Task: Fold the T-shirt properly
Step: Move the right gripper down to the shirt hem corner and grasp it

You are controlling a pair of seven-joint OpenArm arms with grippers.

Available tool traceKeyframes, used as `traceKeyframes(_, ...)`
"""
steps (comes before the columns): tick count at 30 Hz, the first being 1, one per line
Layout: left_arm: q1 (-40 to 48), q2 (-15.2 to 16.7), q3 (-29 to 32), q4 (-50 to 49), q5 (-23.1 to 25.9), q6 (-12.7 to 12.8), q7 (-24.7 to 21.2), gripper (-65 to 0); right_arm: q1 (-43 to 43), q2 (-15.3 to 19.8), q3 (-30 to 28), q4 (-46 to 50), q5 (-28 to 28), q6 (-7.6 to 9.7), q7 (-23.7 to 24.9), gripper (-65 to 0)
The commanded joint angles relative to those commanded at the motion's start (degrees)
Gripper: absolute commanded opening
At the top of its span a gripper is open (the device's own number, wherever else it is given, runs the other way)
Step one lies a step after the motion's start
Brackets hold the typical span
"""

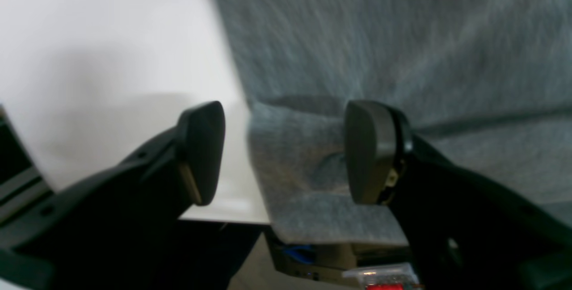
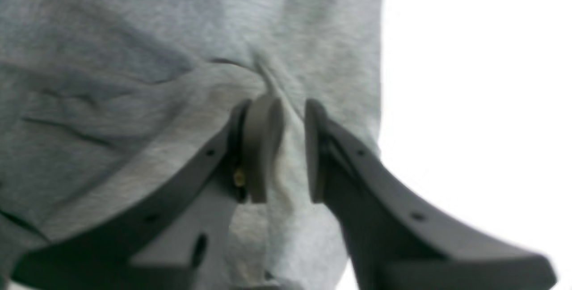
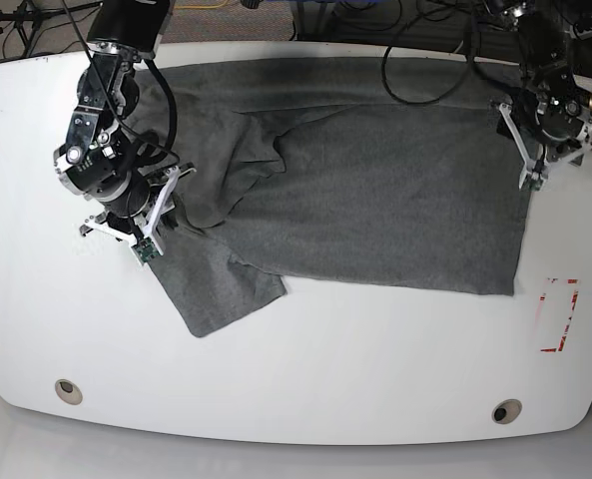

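grey t-shirt point(image 2: 134, 80) fold pinched in right pincer point(image 2: 292, 147); left pincer point(image 1: 286, 151) wide, straddling hem.

Plain heather-grey T-shirt point(image 3: 375, 190), white table point(image 3: 305, 379), red marking point(image 3: 559, 315) on table, dark grey claw point(image 2: 286, 147) pads

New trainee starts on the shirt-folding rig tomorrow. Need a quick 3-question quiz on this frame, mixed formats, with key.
1. True or false: the left gripper is clamped shut on the T-shirt.
2. What does the right gripper have between its pads? A) bare table B) a ridge of shirt cloth C) a cable
3. Fill in: in the base view, the red outline is marked on the white ____.

Key: 1 false, its jaws are wide apart; 2 B; 3 table.
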Motion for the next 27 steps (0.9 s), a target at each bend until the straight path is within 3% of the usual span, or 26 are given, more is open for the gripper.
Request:
traceKeyframes(5,-5.01,0.35,-0.09,0.7,0.0,0.0,2.55,-25.6,0.09,0.0,0.0,-0.18,0.0,0.0,0.44,-23.0)
traceKeyframes(8,-7.82,0.35,-0.7,0.62,0.0,0.0,2.46,-25.6,0.62,0.0,0.0,-1.49,0.0,0.0,1.41,-17.1)
traceKeyframes(12,-11.34,0.35,-2.73,0.53,0.09,0.0,2.46,-25.6,2.9,0.09,0.0,-4.84,0.0,0.0,3.87,-16.0)
traceKeyframes(22,-16.97,0.35,-4.13,0.35,0.26,0.0,2.37,-25.6,10.55,4.22,0.0,-21.8,0.0,0.0,11.43,-15.7)
traceKeyframes(27,-16.97,-1.32,-3.96,0.35,0.18,0.0,2.37,-25.6,14.51,6.51,0.0,-31.56,0.0,0.0,16.79,-15.9)
